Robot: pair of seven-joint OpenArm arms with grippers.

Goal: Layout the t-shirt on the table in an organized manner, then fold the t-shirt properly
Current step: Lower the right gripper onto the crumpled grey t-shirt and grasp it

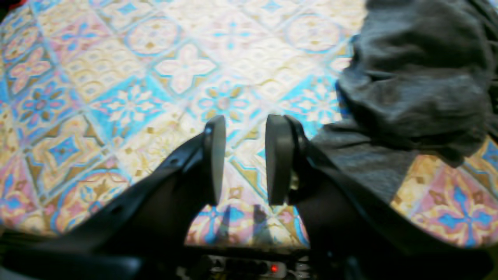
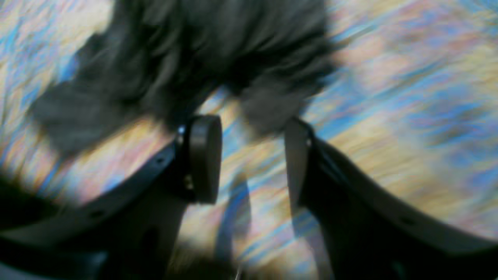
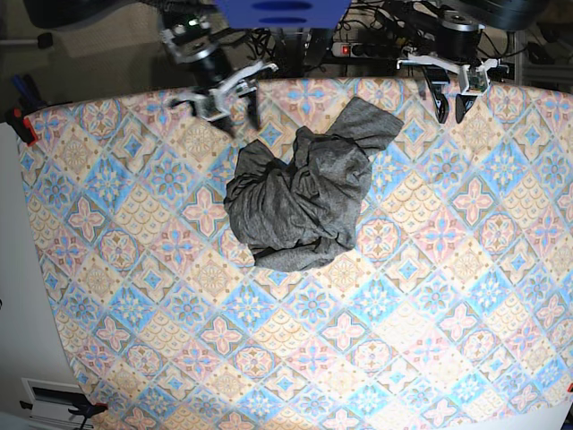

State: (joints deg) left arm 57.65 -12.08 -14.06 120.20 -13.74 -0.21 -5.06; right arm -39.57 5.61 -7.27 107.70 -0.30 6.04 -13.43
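Left wrist view: the left pincer (image 1: 245, 159) is released and empty above the counter (image 1: 155, 77), the crumpled grey t-shirt (image 1: 416, 77) beside it.

Right wrist view, blurred: the right pincer (image 2: 249, 159) is released and empty, just short of the t-shirt.

Base view: the t-shirt lies bunched near the counter's far edge, between both arms.

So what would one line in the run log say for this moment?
stage: layout not begun | t-shirt: crumpled heap on table | left hand: open, empty | right hand: open, empty
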